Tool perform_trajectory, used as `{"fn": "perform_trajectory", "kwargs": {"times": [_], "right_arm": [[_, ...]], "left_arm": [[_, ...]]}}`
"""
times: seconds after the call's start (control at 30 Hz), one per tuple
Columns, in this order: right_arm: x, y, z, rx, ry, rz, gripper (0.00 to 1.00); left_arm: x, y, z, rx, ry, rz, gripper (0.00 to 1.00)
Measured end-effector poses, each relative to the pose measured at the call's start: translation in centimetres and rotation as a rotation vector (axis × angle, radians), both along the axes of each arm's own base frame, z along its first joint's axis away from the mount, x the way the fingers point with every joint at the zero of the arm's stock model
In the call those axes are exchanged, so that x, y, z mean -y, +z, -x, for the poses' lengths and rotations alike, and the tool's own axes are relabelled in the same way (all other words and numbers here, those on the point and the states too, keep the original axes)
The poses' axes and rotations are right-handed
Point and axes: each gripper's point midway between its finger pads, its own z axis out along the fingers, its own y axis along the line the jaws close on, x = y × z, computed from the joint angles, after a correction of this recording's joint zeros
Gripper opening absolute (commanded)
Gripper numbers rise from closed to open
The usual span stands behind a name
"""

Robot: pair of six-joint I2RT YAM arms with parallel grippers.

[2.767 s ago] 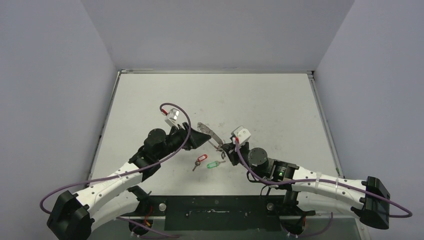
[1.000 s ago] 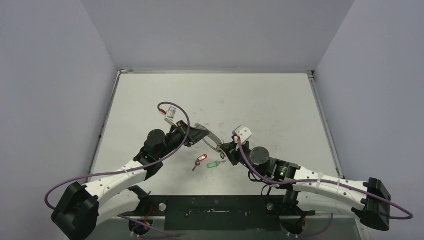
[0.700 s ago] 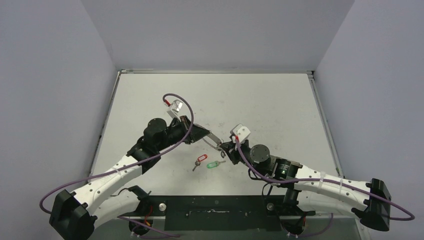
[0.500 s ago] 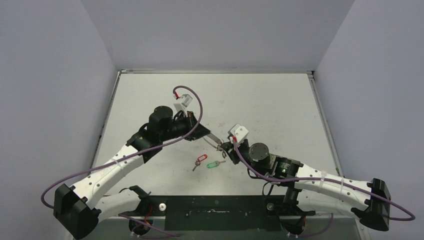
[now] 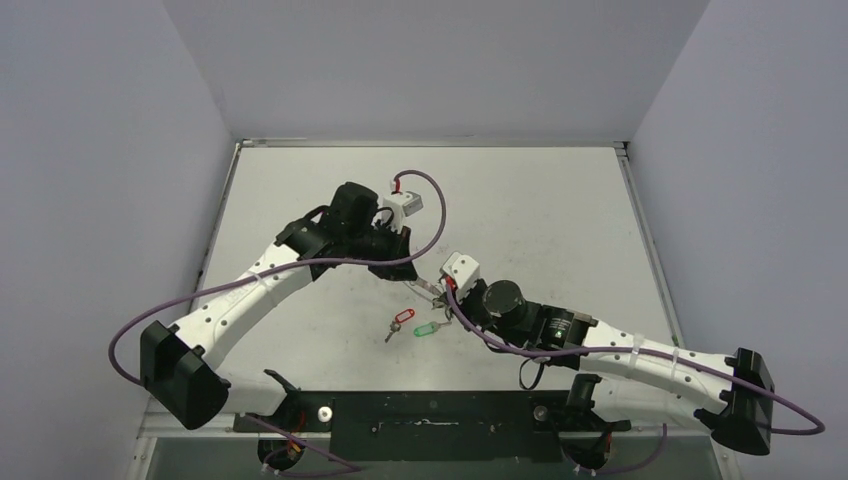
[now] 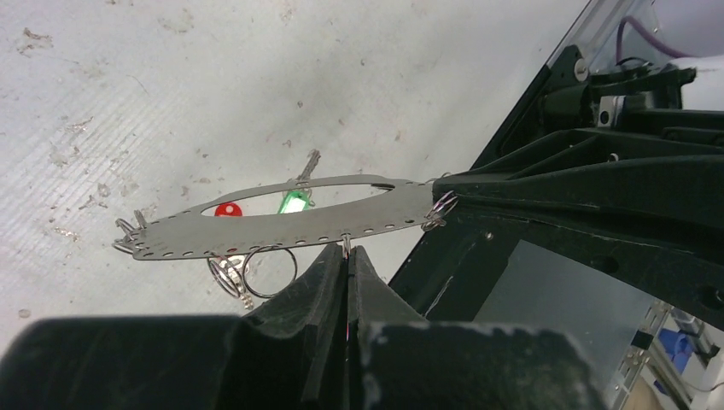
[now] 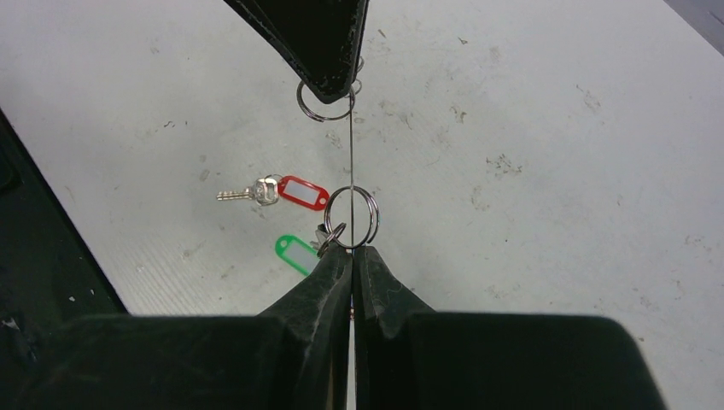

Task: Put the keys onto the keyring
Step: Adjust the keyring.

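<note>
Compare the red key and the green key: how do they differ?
The red key has a red tag, the green key a green one. In the right wrist view the red key shows whole, blade pointing left; the green key is partly hidden behind the right end effector. Both lie on the table, off the keyring, ungripped.

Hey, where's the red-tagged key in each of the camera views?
Top external: red-tagged key lies near picture centre.
Left wrist: red-tagged key peeks through the keyring slot, left of centre.
Right wrist: red-tagged key left of centre.
Landmark: green-tagged key beside it.
</note>
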Motion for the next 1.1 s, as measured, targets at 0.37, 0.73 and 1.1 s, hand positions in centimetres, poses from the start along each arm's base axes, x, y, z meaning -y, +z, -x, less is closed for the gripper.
{"fn": "perform_trajectory", "kwargs": {"times": [0.37, 0.73, 1.1], "right_arm": [[-0.9, 1.1, -0.4, 0.017, 0.030, -0.073, 0.71], [-1.2, 2.0, -1.7, 0.015, 0.093, -0.253, 0.67], [-3.3, 2.1, -0.6, 0.045, 0.334, -0.265, 0.52]], "left_arm": [[-0.8, -3.5, 0.3, -0.032, -0.101, -0.131, 0.00], [-0.6, -4.7, 0.8, 0.025, -0.206, -0.140, 0.00], [-0.4, -3.3, 2.3, 0.209, -0.364, -0.076, 0.00]]}}
